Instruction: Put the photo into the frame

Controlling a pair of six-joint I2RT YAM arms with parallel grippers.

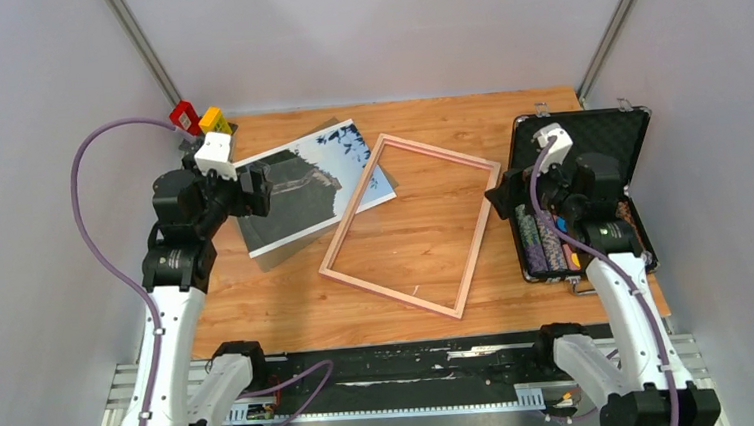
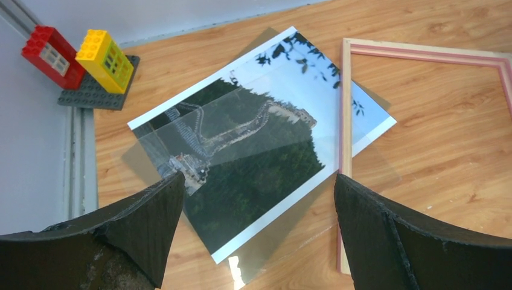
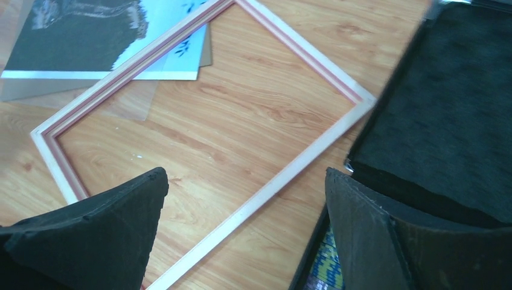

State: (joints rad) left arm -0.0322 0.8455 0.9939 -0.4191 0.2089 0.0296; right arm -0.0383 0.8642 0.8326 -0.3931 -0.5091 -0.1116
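Nearest me, my left gripper (image 2: 258,181) hangs spread wide above the left end of the photo (image 2: 259,151), holding nothing. My right gripper (image 3: 246,175) is just as wide and empty above the near right rail of the frame (image 3: 272,187).

The photo lies flat on the bench (image 1: 260,311), skewed, on a dull backing board (image 2: 142,166). Its near right corner reaches under the frame's left rail. I judge the print light, floppy and slick, easy to crease. I would slide it free of the rail first, then pinch the white border at a free near corner. The frame looks stiff and light, and a rail is the place to hold it.

Farther off sit toy bricks (image 2: 78,57) on my left and a black case (image 3: 447,90) on my right.
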